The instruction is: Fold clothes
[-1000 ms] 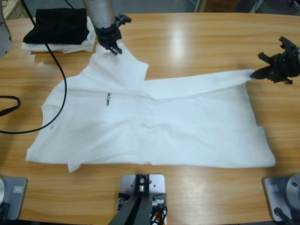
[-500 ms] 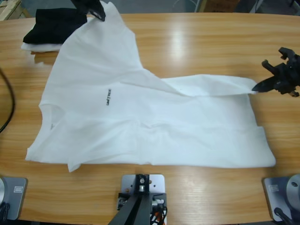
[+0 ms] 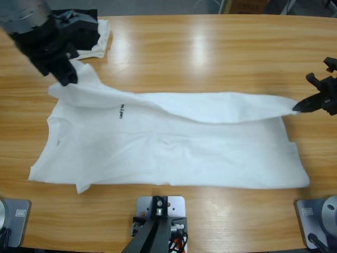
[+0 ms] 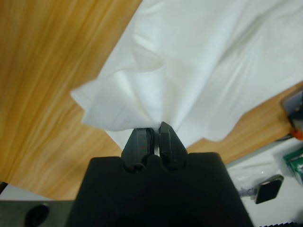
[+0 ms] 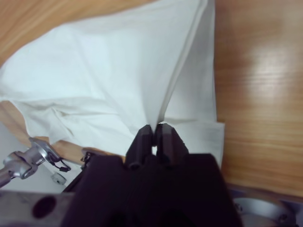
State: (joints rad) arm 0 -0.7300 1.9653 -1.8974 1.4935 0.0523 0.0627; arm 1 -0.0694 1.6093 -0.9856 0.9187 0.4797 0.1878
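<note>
The clothes are one white T-shirt (image 3: 168,153) spread across the table with its small dark chest logo (image 3: 121,111) showing. Its far edge is lifted and pulled taut between both grippers into a long fold. At the upper left, my left gripper (image 3: 67,79) is shut on one corner of that edge; the left wrist view shows bunched white cloth (image 4: 142,94) pinched at the left gripper (image 4: 151,135). My right gripper (image 3: 301,106) at the right edge is shut on the other corner, and the cloth (image 5: 118,80) hangs down from the right gripper (image 5: 154,130).
A black folded garment (image 3: 84,26) lies on a white cloth (image 3: 102,42) at the table's far left corner, just behind the left arm. Bare wood (image 3: 221,52) stretches along the far side and right of the shirt.
The left gripper swung from the table's far edge toward the left and front, carrying the shirt's corner. The right gripper drifted forward with its corner. The lifted edge now spans the shirt's length.
</note>
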